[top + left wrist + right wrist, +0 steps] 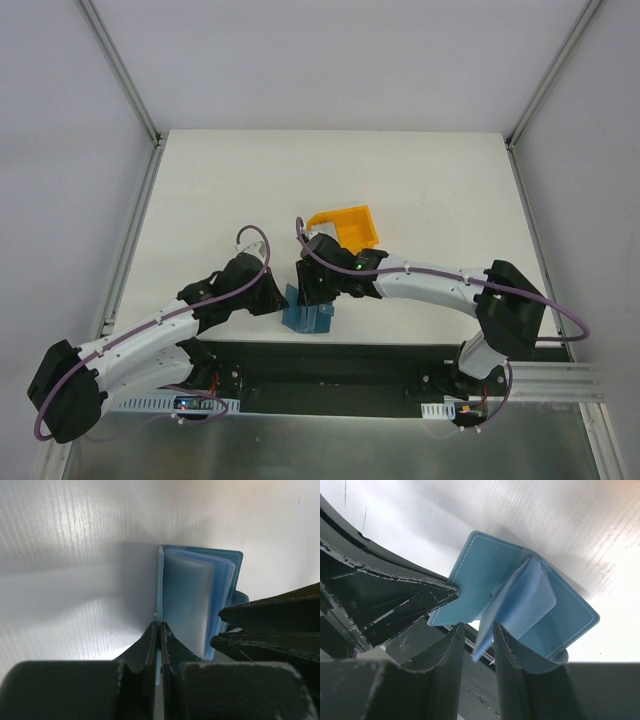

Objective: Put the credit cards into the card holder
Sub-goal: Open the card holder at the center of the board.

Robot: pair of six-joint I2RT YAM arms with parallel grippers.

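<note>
1. Left tool [159,630] is shut tight on one cover of the blue card holder [200,595], which stands open on the table [430,180] close to my arms.
2. Right tool [479,632] is partly open, with a finger on each side of the inside pockets. I cannot tell what is in them.
3. Just behind sits a yellow bin [352,226].
4. Both arms bend in and meet in the middle.

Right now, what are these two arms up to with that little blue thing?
The two arms are sharing one blue card holder, which is open. The left arm's fingers are pinched shut on one cover. The right arm's fingers stand apart around one of its pale inner sleeves, not clamped on it. I can see no card in either grip. A yellow bin sits just behind.
</note>
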